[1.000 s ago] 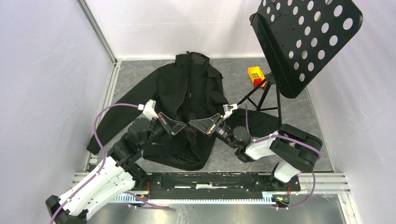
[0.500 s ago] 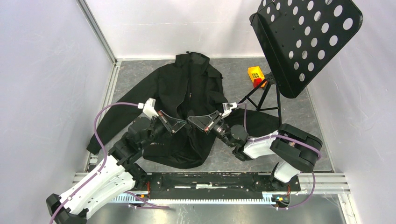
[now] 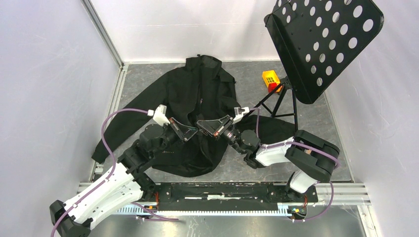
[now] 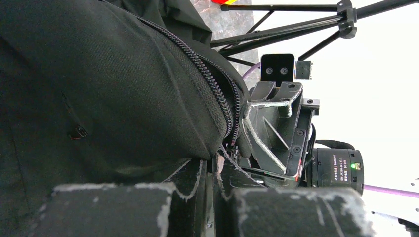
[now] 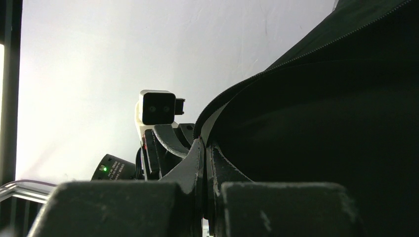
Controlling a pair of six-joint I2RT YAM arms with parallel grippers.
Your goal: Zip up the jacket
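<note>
The black jacket (image 3: 197, 94) lies spread on the grey floor, collar at the far side, front partly open. My two grippers meet over its lower front. The left gripper (image 3: 193, 132) is shut, pinching the zipper (image 4: 225, 111) where the toothed line ends (image 4: 216, 165). Facing it from the right, the right gripper (image 3: 201, 124) is shut on the jacket's zipper edge (image 5: 205, 148), which lifts the cloth off the floor. In the left wrist view the right gripper's fingers (image 4: 269, 133) sit just beyond the zipper's end. The jacket's hem under both grippers is hidden.
A black perforated music stand (image 3: 326, 39) hangs over the back right, its tripod legs (image 3: 279, 101) standing beside the jacket's right sleeve. A yellow and red block (image 3: 271, 79) sits near the legs. White walls close in on three sides, with a metal rail (image 3: 222, 190) along the near edge.
Both grippers have barely moved at the jacket's front, still shut. The lower front of the jacket looks nearly the same.
</note>
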